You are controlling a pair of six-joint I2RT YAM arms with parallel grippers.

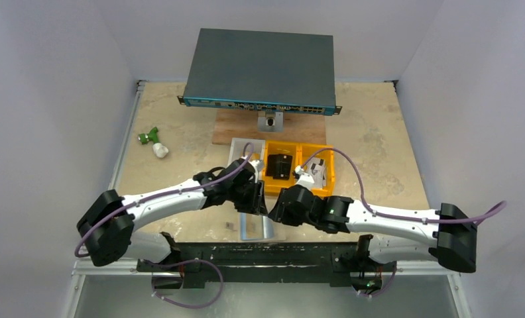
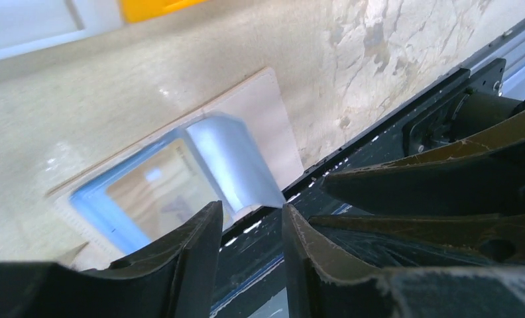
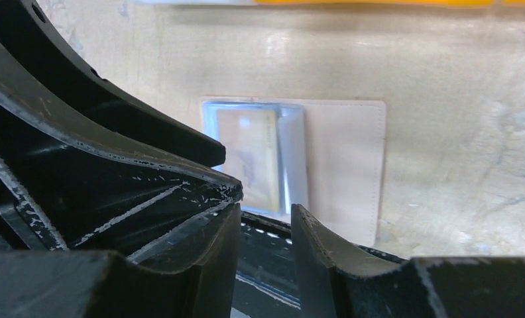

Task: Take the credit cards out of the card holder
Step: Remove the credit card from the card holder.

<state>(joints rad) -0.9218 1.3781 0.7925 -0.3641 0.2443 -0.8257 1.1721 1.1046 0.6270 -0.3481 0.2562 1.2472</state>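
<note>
We can read no words, numbers or brand marks anywhere. The tan card (image 3: 250, 156) behind the clear window of the card holder (image 3: 343, 159) carries a faint dark mark, too blurred for us to make out. The front strip of the flat grey box (image 1: 260, 66) at the back of the bench (image 1: 379, 132) shows small markings, too tiny for us to read.

Soft even light, blurry near foregrounds
</note>
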